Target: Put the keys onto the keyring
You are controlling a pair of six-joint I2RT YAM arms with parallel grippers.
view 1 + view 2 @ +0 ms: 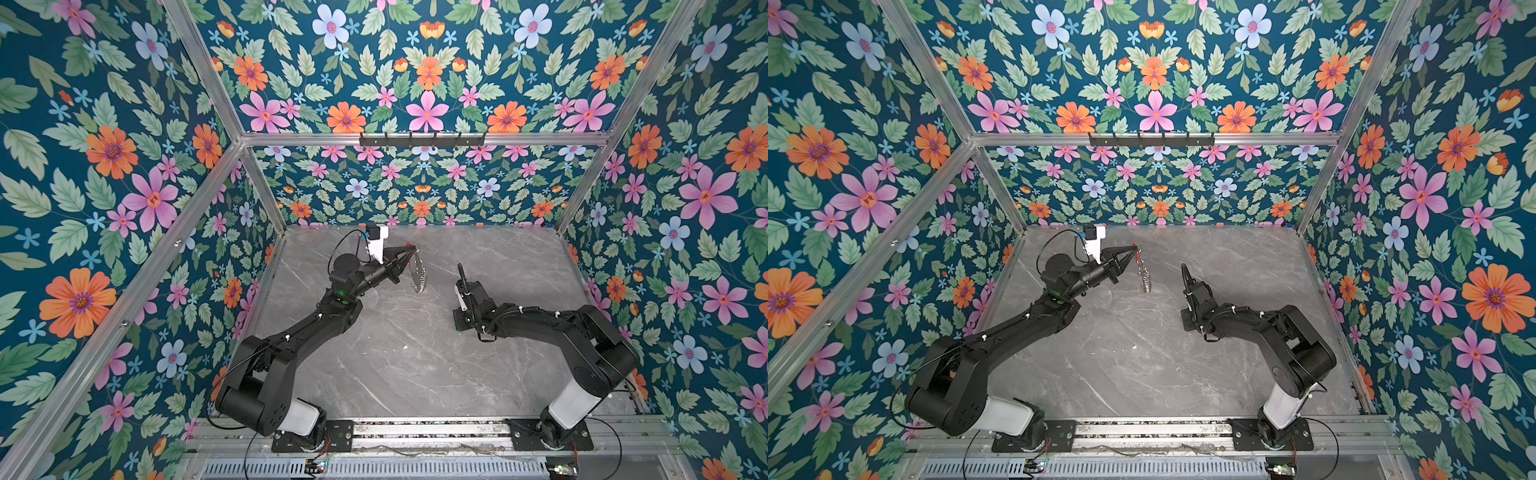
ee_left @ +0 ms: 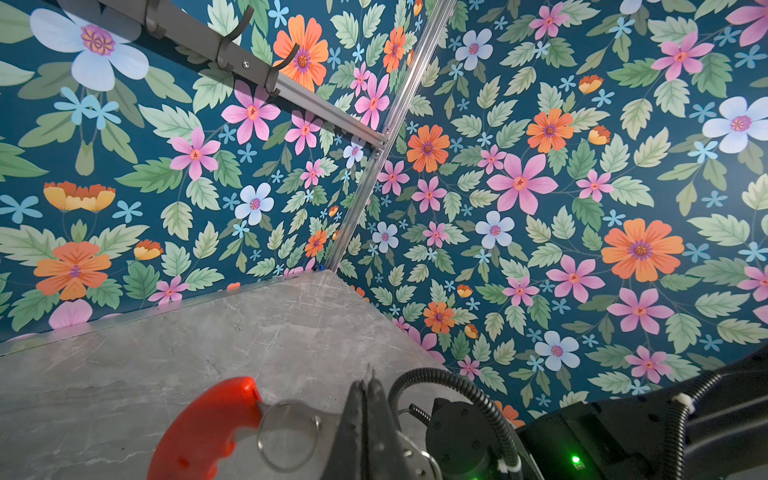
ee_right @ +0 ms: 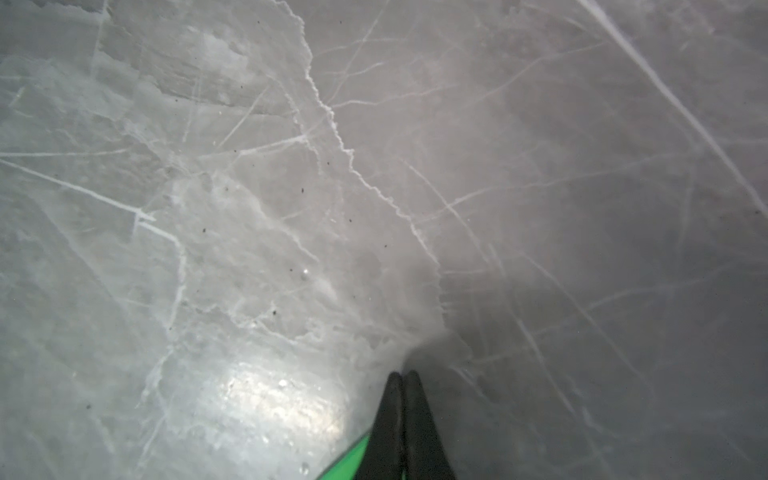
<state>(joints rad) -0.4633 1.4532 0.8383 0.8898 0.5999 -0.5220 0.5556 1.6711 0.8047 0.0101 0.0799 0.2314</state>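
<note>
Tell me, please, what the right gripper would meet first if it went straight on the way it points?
The table: the right gripper, shut, points down at the marble, which is probably close, judging by the shadow at its tips.

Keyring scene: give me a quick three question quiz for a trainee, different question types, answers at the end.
1. True or false: the keyring lies flat on the table.
2. Which arm's fingers hold it? A left, B right, C neither.
3. Fill in: a patch of green shows beside the ___ fingers.
Key: 1 false, it hangs in the air; 2 A, left fingers; 3 right fingers.
</note>
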